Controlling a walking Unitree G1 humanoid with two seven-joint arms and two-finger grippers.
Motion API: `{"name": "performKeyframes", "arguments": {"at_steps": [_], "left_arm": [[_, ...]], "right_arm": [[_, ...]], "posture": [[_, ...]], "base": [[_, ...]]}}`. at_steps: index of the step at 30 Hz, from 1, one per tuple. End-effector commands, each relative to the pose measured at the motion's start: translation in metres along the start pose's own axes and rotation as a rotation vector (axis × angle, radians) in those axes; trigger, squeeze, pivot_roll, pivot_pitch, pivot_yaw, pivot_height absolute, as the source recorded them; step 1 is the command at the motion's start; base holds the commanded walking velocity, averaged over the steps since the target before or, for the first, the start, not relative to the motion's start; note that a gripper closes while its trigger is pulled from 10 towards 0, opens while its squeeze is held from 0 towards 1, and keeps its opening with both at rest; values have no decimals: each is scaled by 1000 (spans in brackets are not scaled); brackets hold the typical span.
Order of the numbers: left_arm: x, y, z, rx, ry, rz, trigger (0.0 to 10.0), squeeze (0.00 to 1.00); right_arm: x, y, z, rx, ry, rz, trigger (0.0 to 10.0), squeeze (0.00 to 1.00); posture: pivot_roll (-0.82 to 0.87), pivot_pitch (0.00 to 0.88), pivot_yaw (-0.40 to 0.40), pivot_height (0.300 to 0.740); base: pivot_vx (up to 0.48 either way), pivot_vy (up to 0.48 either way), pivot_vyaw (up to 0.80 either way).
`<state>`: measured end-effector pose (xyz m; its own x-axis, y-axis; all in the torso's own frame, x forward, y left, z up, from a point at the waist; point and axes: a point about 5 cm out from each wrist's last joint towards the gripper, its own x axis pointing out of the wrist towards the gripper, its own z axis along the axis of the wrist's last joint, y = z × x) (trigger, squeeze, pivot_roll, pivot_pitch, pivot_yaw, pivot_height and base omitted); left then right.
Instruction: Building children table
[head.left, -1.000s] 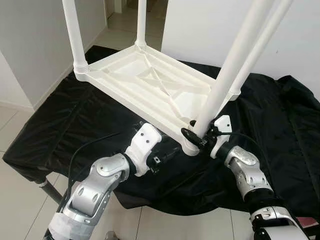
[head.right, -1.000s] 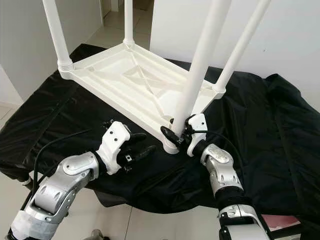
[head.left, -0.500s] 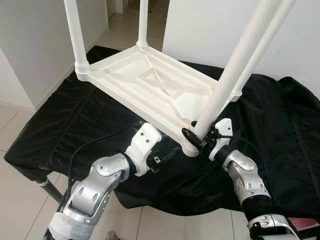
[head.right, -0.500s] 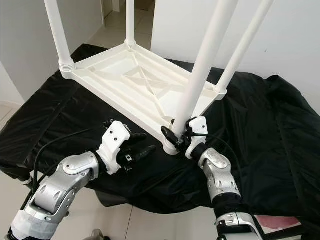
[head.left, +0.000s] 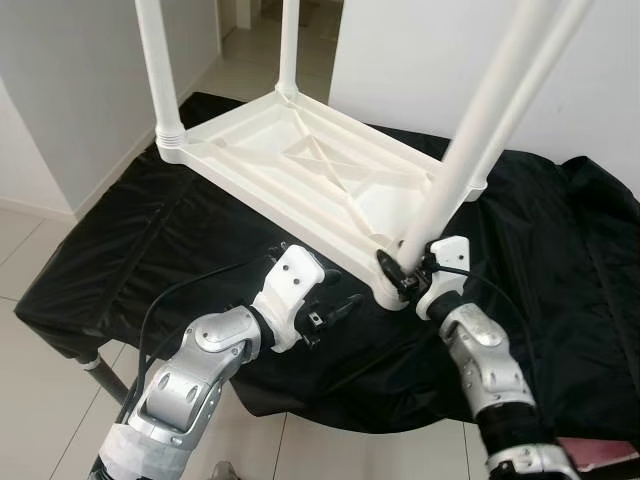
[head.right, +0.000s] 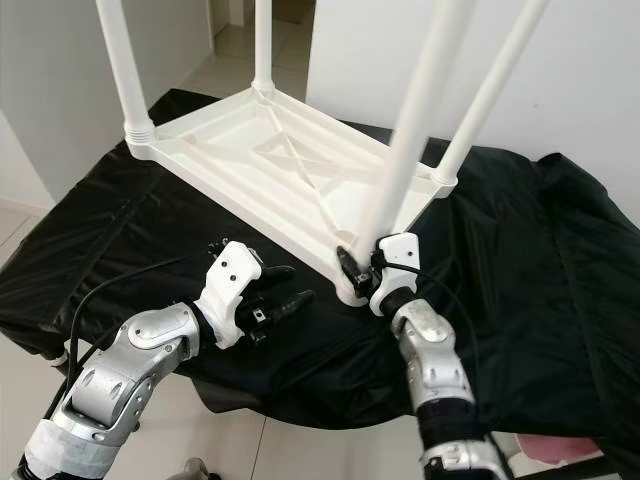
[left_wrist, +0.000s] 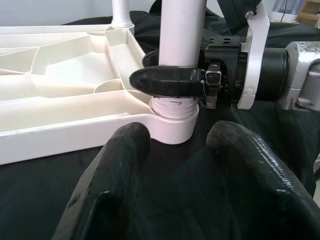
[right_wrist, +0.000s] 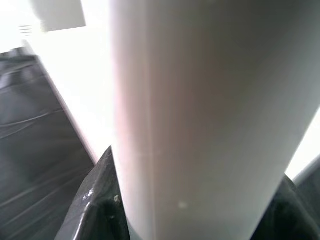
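At the tabletop's (head.left: 300, 170) near corner, right tool (head.left: 405, 275) clamps the leg (head.left: 470, 150); left tool (head.left: 335, 308) apart, beside.

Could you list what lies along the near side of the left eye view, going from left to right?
Left gripper, empty and open → corner socket of the upside-down white table → right gripper shut on the near table leg, over the black cloth.
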<state>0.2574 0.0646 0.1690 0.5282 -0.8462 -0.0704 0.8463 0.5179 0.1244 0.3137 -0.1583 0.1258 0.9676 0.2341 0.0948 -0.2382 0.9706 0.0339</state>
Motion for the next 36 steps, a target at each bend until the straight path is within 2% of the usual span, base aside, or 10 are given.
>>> {"name": "performKeyframes", "arguments": {"at_steps": [1,5,6,8,9,11,29,30,32,36], "left_arm": [[3,0,2,3,-9,2,10000,0],[4,-1,2,3,-11,-2,10000,0],[4,-1,2,3,-11,-2,10000,0],[5,0,2,5,-11,-2,10000,0],[5,0,2,5,-11,-2,10000,0],[5,0,3,7,-12,1,10000,0],[5,2,3,9,-14,6,10000,0],[5,2,3,10,-14,6,10000,0],[5,3,3,13,-16,8,10000,0],[5,4,4,15,-17,10,10000,0]], "right_arm": [[-7,-5,-4,4,27,-88,10000,0],[-15,16,-8,0,15,-199,10000,0],[-15,16,-8,0,15,-199,10000,0],[-19,19,-11,-25,48,-310,10000,0],[-19,19,-11,-25,48,-310,10000,0],[-23,22,-14,-26,78,-401,10000,0],[-27,17,-10,-53,70,-442,10000,0],[-26,17,-5,-34,39,-418,10000,1000],[-22,16,4,-13,-20,-353,10000,1000],[-18,17,9,-17,-50,-271,10000,1000]], "posture": [[42,18,-99,740],[41,19,-99,740],[41,19,-99,740],[43,20,-102,740],[43,20,-102,740],[43,20,-101,740],[43,16,-103,740],[44,15,-103,740],[45,13,-105,740],[45,14,-103,740]], "base": [[0,0,0],[0,0,0],[0,0,0],[0,0,0],[0,0,0],[0,0,0],[0,0,0],[0,0,0],[0,0,0],[0,0,0]]}}
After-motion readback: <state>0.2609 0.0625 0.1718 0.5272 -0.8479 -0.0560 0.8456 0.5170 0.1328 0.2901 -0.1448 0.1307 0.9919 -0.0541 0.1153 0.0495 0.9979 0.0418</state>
